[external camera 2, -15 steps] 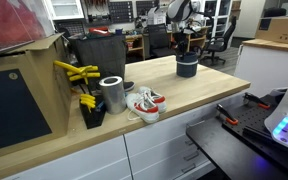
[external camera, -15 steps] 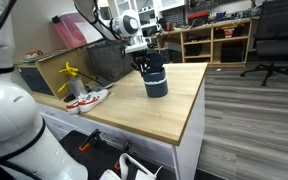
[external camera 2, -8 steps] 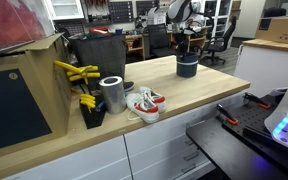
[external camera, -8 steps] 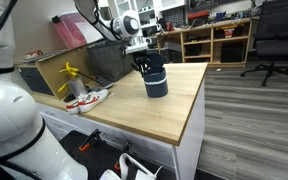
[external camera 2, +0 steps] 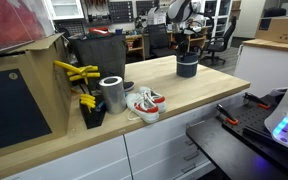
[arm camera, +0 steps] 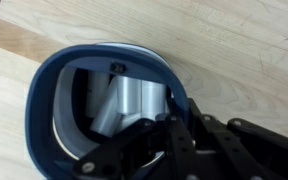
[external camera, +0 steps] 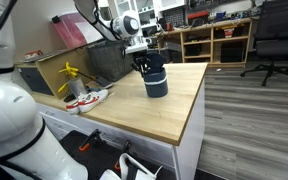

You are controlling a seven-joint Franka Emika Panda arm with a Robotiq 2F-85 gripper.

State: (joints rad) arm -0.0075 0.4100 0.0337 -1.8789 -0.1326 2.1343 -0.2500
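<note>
The gripper (external camera: 145,63) comes down from above onto a dark blue cup (external camera: 156,82) that stands on the wooden counter (external camera: 154,118). The cup sits in the half of the counter that borders the open floor, back from the counter's front edge.

The cup is upright. Its long axis runs straight up from the counter top and its open mouth points up at the gripper. In the wrist view the mouth faces the camera: a blue rim (arm camera: 44,95) rings several pale, shiny cylinders inside, and bare counter wood (arm camera: 234,40) shows all around it.

The gripper (arm camera: 169,120) is drawn nearly closed and pinches the cup's wall at the rim, on the side that lies to the lower right in the wrist view. One finger reaches inside the mouth; the rest of the black linkage lies over the rim and hides the outer finger. In both exterior views the fingers meet the cup's top edge (external camera 2: 187,58).

At the counter's other end, well apart from the cup, lie a pair of white and red sneakers (external camera 2: 144,102). Beside them stands an upright silver can (external camera 2: 112,93). Yellow-handled tools (external camera 2: 76,72) lie at that end too.
</note>
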